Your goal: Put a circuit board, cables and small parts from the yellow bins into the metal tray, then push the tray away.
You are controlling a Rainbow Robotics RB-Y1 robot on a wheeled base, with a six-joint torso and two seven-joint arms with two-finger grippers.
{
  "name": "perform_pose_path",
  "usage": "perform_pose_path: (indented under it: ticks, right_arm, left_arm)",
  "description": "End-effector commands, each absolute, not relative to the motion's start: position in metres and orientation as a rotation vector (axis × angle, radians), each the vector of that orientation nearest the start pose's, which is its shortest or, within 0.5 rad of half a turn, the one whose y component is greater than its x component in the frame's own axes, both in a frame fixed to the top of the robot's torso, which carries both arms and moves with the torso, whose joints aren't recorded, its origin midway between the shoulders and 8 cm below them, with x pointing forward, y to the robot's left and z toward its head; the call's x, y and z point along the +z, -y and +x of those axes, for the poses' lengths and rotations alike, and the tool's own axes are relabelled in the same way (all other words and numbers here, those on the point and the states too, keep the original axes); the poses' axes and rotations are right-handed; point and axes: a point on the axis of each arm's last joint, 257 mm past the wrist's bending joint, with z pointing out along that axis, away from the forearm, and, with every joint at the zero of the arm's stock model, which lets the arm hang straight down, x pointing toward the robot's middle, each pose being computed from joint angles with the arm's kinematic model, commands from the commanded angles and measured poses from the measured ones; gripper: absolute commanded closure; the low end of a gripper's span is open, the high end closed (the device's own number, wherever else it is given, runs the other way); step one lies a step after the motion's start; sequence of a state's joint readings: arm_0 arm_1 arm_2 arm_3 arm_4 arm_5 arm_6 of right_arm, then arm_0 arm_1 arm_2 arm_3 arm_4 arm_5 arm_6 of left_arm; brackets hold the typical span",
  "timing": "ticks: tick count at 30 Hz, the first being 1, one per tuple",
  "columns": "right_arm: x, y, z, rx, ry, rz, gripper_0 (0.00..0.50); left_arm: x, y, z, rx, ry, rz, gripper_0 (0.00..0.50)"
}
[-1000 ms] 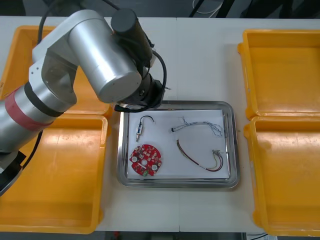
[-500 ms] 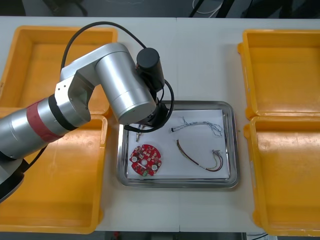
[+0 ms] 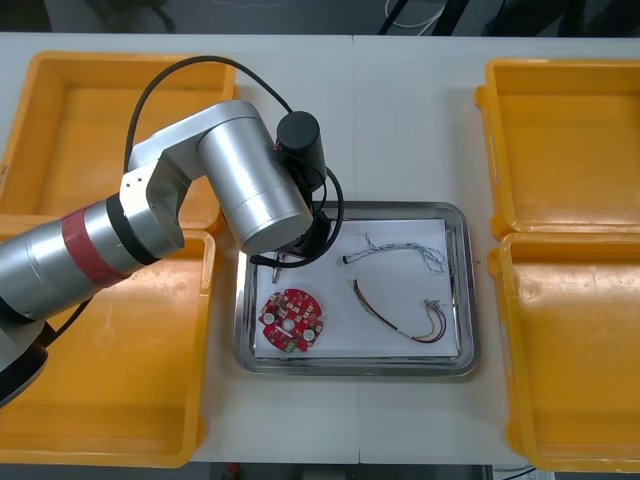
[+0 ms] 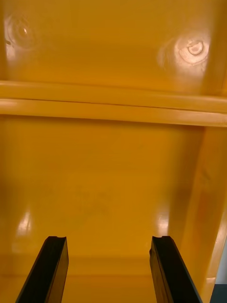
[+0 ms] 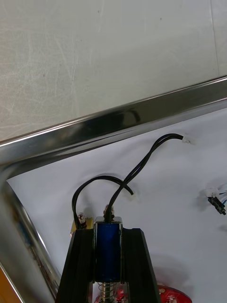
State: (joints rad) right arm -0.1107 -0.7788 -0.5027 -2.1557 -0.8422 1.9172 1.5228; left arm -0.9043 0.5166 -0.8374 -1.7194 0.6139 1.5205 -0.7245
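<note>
Fingers point(image 5: 81, 265) of left arm pinch small metal part point(image 5: 108, 251) — over metal tray point(image 5: 118, 122).

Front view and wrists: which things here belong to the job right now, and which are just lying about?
In the job: left gripper, fingers shut on a small metal part with its black cable, over the metal tray; circuit board, blue-white cable, red-yellow cable in the tray.
Lying about: right gripper, fingers open, over a yellow bin; light table.
</note>
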Motion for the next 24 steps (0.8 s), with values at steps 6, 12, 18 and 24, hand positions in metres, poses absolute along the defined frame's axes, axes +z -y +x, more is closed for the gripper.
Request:
perform_pose_path:
  ticks: [6, 12, 18, 24]
  right_arm:
    - [-0.146, 0.428, 0.349, -0.118, -2.626, -0.055, 0.0]
    - [-0.148, 0.425, 0.344, -0.108, -2.629, -0.059, 0.0]
    - [-0.148, 0.422, 0.342, -0.1, -2.628, -0.069, 0.0]
    - [-0.147, 0.421, 0.341, -0.098, -2.626, -0.074, 0.0]
  left_arm:
    - [-0.22, -0.034, 0.486, -0.081, -2.563, 0.259, 0.127]
    - [-0.219, -0.036, 0.487, -0.08, -2.562, 0.251, 0.0]
    - [-0.215, -0.038, 0.486, -0.085, -2.552, 0.254, 0.0]
    - [-0.19, -0.047, 0.489, -0.102, -2.524, 0.236, 0.0]
